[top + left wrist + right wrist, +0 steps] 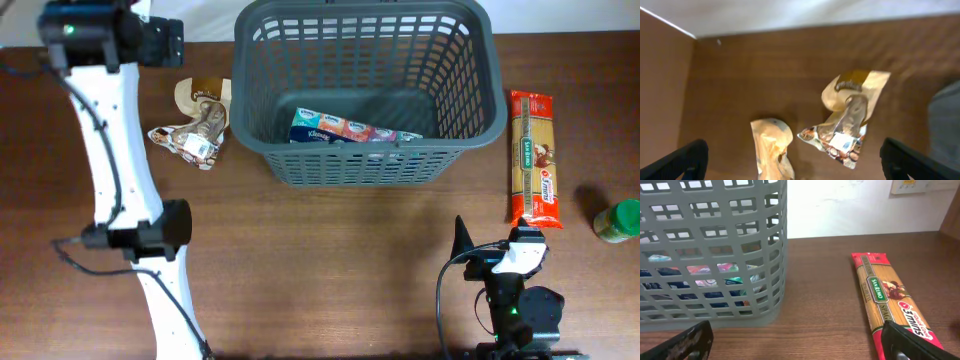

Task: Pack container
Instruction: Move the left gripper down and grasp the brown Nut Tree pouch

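At the far left of the table (330,270) the left arm reaches up toward the back corner. The left gripper (792,150) hangs over bare wood with its jaws spread wide and nothing between them, both dark fingertips (687,157) showing only at the bottom corners of the left wrist view. Just beyond it, to the left of the basket, lie a tan pouch (197,95) and a crumpled printed packet (185,140), close together and both outside the container. At the back middle of the table sits the container (350,165), a big grey slotted basket, upright and open at the top. A flat pack of tissues (350,130) lies on its floor, and I can make out nothing else inside. To the right of the basket, apart from its wall, a long red-ended packet of spaghetti (530,160) lies lengthwise on the wood. Further right, at the edge of the overhead view, stands a green-lidded jar (620,220). Near the front right, the right gripper (792,340) sits low and faces the basket's side and the spaghetti, its jaws also wide apart and empty. The packing looks barely begun: one item is in, while the pouch, the packet, the spaghetti and the jar appear to be waiting. The left gripper, open above the two packets, looks the best placed to make the next pick.
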Motion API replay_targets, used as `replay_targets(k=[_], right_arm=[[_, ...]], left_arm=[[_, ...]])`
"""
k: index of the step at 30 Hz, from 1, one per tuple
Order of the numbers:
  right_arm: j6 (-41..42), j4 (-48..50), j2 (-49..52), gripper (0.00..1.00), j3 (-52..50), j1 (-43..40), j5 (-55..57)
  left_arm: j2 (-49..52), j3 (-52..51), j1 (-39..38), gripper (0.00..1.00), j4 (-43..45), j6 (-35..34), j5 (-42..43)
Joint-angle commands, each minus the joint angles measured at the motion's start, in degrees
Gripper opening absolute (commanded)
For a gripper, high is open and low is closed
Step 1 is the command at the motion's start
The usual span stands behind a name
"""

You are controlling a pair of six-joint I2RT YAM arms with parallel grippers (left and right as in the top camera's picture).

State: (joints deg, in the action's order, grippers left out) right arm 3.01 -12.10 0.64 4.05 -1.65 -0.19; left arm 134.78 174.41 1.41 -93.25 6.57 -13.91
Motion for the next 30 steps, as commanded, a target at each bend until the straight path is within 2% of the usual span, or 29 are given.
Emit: replay_targets(k=[1, 7, 11, 30], right_arm=[[0.2, -0.1, -0.4, 0.99, -0.4, 0.5, -0.7], [0.2, -0.1, -0.4, 0.99, -0.4, 0.5, -0.7], [0.2, -0.1, -0.4, 0.99, -0.4, 0.5, -0.7], [0.2, -0.1, -0.4, 0.99, -0.4, 0.5, -0.7]], left_arm=[[4.5, -1.3, 1.7, 0.99, 0.2, 1.0, -0.7], [12.7, -1.3, 2.6, 0.99, 2.3, 9.9, 9.0], [17.2, -1.3, 2.7, 0.99, 2.8, 12.2, 14.6], [34.0, -1.4, 2.5, 0.99, 2.1, 10.6, 19.1]])
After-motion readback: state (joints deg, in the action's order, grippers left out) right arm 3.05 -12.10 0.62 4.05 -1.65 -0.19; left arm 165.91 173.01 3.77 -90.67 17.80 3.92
